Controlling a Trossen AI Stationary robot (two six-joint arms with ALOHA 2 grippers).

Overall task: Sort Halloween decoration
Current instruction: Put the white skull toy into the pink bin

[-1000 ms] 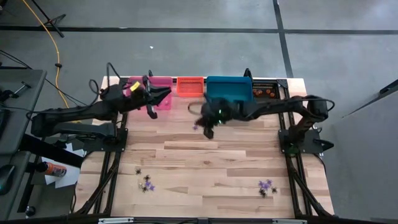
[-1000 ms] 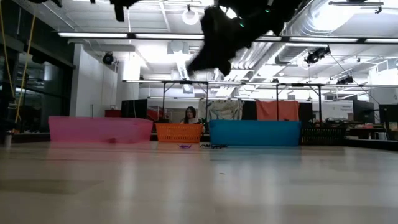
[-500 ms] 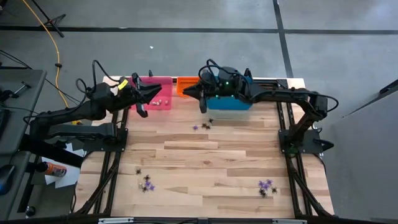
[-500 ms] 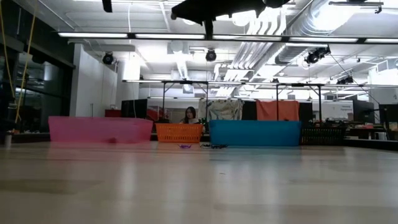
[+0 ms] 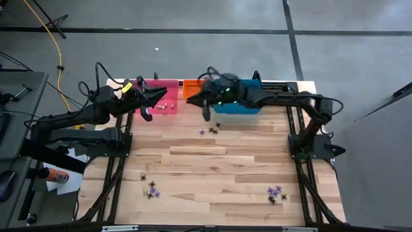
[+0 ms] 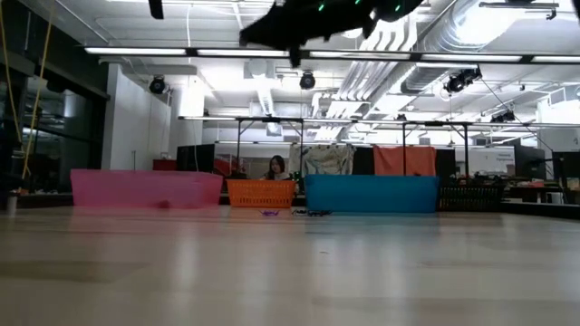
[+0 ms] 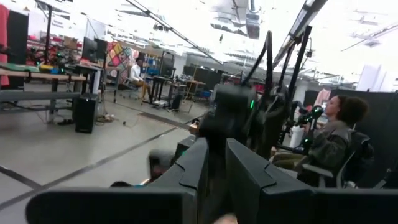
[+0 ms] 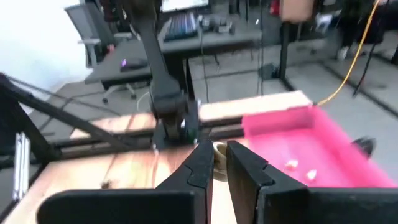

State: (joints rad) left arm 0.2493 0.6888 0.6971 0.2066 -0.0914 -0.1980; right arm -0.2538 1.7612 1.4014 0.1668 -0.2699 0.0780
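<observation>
Movement of the right gripper (image 5: 206, 111) continues: a second ago it hung over the table near the purple trinkets (image 5: 207, 131); now it is raised beside the orange bin (image 5: 192, 86), fingers nearly shut on something small and pale, probably for delivery. Left gripper (image 5: 147, 113) waits by the pink bin (image 5: 168, 107), narrowly closed; contents unclear.

Your left pincer (image 5: 149, 105) and your right pincer (image 5: 205, 107) both hang raised, each with fingers nearly together.
</observation>
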